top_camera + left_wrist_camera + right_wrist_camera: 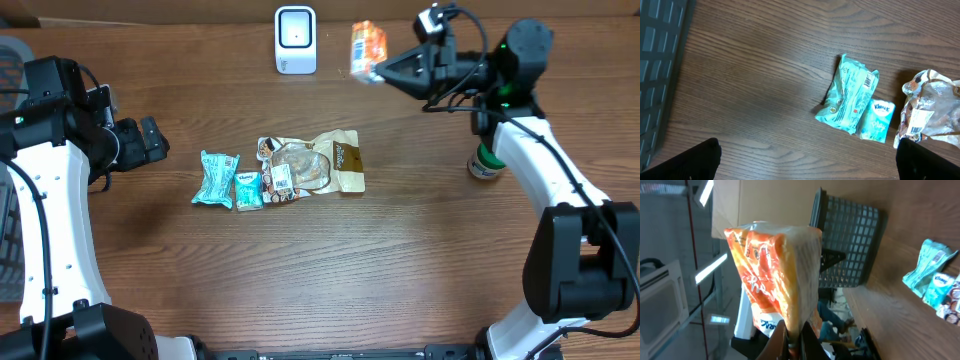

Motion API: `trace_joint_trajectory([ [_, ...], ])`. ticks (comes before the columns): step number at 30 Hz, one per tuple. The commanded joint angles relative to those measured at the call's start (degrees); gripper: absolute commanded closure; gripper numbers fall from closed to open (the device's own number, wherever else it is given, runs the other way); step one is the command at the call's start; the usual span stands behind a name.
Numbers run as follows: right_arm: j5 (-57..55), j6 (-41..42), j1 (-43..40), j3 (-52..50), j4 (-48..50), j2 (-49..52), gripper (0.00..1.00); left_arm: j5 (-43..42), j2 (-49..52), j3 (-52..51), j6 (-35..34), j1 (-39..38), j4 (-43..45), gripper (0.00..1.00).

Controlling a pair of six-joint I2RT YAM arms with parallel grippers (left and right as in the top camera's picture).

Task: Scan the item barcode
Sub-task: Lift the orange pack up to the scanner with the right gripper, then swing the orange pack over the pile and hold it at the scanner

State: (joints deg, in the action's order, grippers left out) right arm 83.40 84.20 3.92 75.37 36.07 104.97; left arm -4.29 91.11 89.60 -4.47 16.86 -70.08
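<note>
The right gripper (382, 70), clamped on an orange snack packet (367, 48), holds it aloft just right of the white scanner (295, 40), apparently to offer it up for scanning, while the left gripper (150, 140) hangs idle, jaws apart, well left of the scanner.

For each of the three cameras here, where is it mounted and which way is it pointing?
Overhead: fixed above, looking straight down on the table and scanner; both arms show.
Left wrist: faces down at the teal packet; open left gripper tips in the bottom corners.
Right wrist: raised, facing sideways toward the basket; right gripper shut on the orange packet.
Shared: both wrist views show the teal packet and basket.
</note>
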Motion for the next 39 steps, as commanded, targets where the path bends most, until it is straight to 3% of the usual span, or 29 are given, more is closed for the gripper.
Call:
trace_joint_trajectory([
  [1,-1.42,-9.33,3.96,0.59,-5.6,-1.14,0.96,-0.17,-0.48,0.22,0.2,-0.48,0.09,0.0],
  [5,-5.55,-22.01,7.65,0.59,-20.13,-1.14,0.96,-0.17,-0.48,0.22,0.2,-0.48,0.09,0.0],
  [9,-20.31,-38.29,12.39,0.59,-42.03,-1.14,0.96,-0.17,-0.48,0.22,0.2,-0.48,0.09,0.0],
  [15,-41.64,-48.98,17.7,4.5,-62.31,-1.14,0.96,-0.17,-0.48,0.22,0.2,-0.48,0.07,0.0],
  [23,-65.99,-59.71,20.7,24.22,-82.77,-1.11,0.96,-0.17,-0.48,0.22,0.2,-0.48,0.07,0.0],
  [27,-86.86,-67.76,23.78,30.16,-80.26,-0.81,0.96,-0.17,-0.48,0.22,0.2,-0.48,0.09,0.0],
  [32,-113.5,-85.68,28.15,30.23,-63.71,2.56,0.96,-0.17,-0.48,0.22,0.2,-0.48,0.07,0.0],
  [39,-119.78,-109.09,28.48,30.23,-38.56,14.03,0.96,-0.17,-0.48,0.22,0.2,-0.48,0.07,0.0],
])
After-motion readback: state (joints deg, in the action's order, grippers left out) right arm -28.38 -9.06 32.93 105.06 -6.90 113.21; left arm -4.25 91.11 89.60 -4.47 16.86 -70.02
